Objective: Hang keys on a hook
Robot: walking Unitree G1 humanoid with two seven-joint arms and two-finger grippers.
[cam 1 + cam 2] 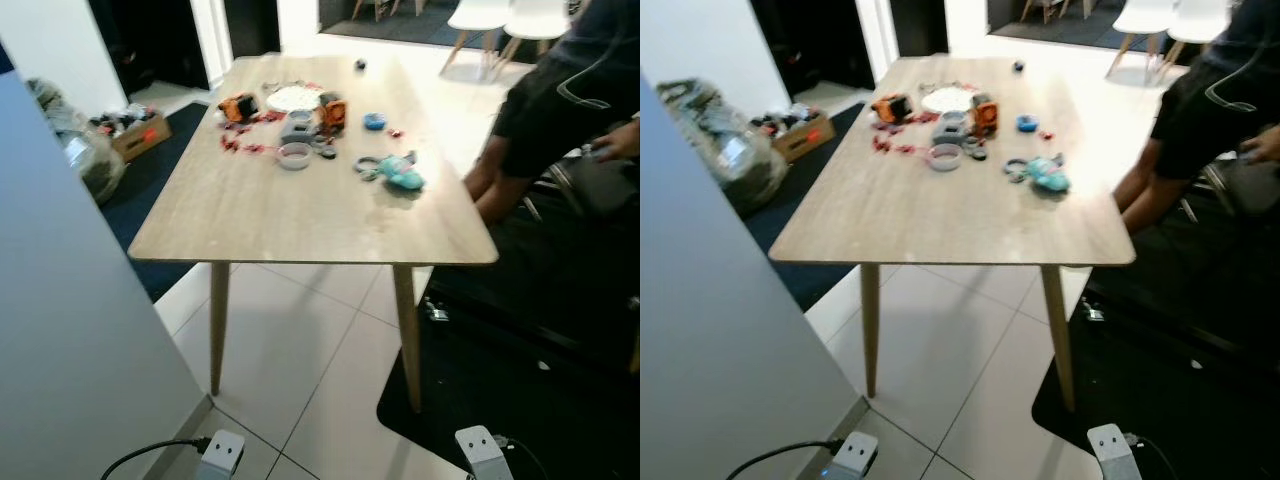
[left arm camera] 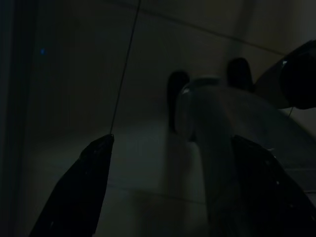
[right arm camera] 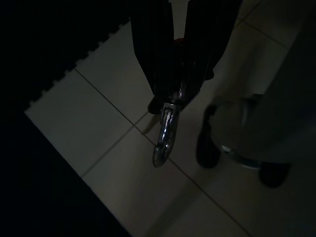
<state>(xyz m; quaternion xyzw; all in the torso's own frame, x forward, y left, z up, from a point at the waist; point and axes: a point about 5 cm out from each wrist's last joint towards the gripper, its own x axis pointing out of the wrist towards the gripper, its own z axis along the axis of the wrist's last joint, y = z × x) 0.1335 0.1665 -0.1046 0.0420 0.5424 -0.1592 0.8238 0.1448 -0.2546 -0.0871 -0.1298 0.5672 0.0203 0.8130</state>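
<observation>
The right end effector (image 3: pixel 180 74) hangs low over the pale tiled floor (image 3: pixel 98 128), its two black fingers clenched on a silver metal key clip (image 3: pixel 165 133) that dangles from their tips beside the edge of a dark floor mat (image 3: pixel 54 44). The left end effector (image 2: pixel 170 187) hangs idle in the shade, fingers spread apart. Ahead stands a light wooden surface (image 1: pixel 300 215) strewn with small toys, including a teal plush figure (image 1: pixel 402 173). A person in dark clothing (image 1: pixel 560 95) sits at its far right.

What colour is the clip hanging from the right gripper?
Silver metal. The clip hangs from the shut right gripper; it shows best in the right wrist view.
</observation>
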